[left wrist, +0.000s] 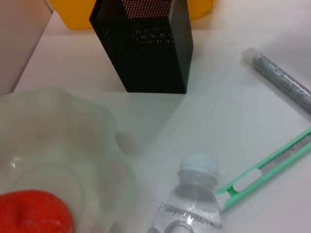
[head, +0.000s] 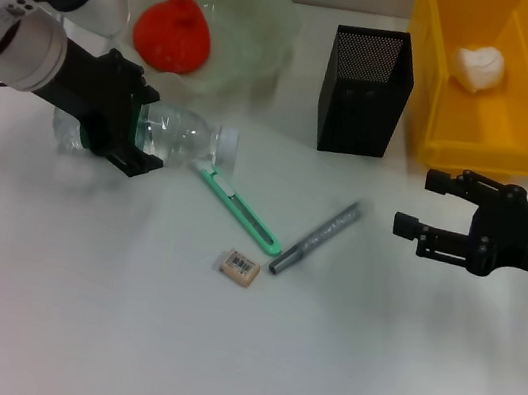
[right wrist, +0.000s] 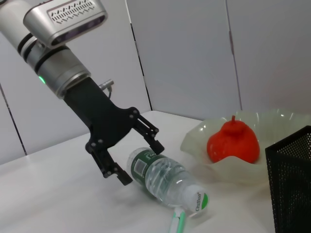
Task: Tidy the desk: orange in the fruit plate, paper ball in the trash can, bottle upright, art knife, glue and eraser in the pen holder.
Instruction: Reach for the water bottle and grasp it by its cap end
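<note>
the lying bottle point(head: 178, 138) is straddled by the wide-spread left gripper point(head: 143, 134); its body should be squeezed squarely before it is tipped upright.

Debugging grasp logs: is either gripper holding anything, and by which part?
Nothing held. Left gripper is open, straddling the lying bottle's base end. Right gripper is open and empty.

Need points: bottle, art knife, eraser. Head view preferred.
bottle point(head: 188, 139): head view, clear body lying on its side.
art knife point(head: 239, 209): head view, middle of the green handle.
eraser point(head: 239, 267): head view, top face with its label.
</note>
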Controlling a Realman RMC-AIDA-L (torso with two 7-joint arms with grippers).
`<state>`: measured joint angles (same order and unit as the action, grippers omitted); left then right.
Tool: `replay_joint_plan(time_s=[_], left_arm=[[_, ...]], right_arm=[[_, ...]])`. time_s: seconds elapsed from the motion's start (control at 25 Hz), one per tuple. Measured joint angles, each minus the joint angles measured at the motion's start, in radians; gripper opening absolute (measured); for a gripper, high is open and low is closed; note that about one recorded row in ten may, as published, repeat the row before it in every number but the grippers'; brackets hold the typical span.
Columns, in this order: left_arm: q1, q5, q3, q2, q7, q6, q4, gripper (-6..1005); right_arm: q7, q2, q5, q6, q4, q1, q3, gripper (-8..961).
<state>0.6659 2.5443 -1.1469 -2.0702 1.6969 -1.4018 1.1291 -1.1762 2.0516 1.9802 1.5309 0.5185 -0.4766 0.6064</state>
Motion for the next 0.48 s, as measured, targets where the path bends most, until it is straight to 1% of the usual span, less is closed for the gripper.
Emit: replay_joint_plan(time_s=[0.08, 0.12, 0.24, 0.28, 0.32, 0.48], left_arm=[[0.0, -0.005, -0.006, -0.001, 0.001, 0.012, -0.004, 861], [-0.003, -0.032, -0.042, -0.002, 0.001, 0.074, -0.017, 861], [-0.004, -0.039, -0.056, -0.002, 0.001, 0.098, -0.024, 862], [0.001, -0.044, -0.088, -0.001, 0.002, 0.155, -0.06, 862], [0.015, -0.041, -0.096, 0.0, 0.002, 0.176, -0.096, 862], [0.036, -0.033, -0.098, 0.001, 0.002, 0.186, -0.138, 863]], right_arm=[[0.0, 0.0, 0.0, 0.0, 0.0, 0.0, 0.0, 827], [0.0, 0.0, 0.0, 0.0, 0.0, -0.001, 0.001, 827], [0.0, 0.0, 0.0, 0.0, 0.0, -0.002, 0.0, 827], [-0.001, 0.001, 0.0, 0.0, 0.0, -0.002, 0.0, 827], [-0.005, 0.001, 0.0, 0.0, 0.0, -0.002, 0.0, 827], [-0.011, 0.001, 0.0, 0.002, 0.0, 0.0, 0.0, 827]])
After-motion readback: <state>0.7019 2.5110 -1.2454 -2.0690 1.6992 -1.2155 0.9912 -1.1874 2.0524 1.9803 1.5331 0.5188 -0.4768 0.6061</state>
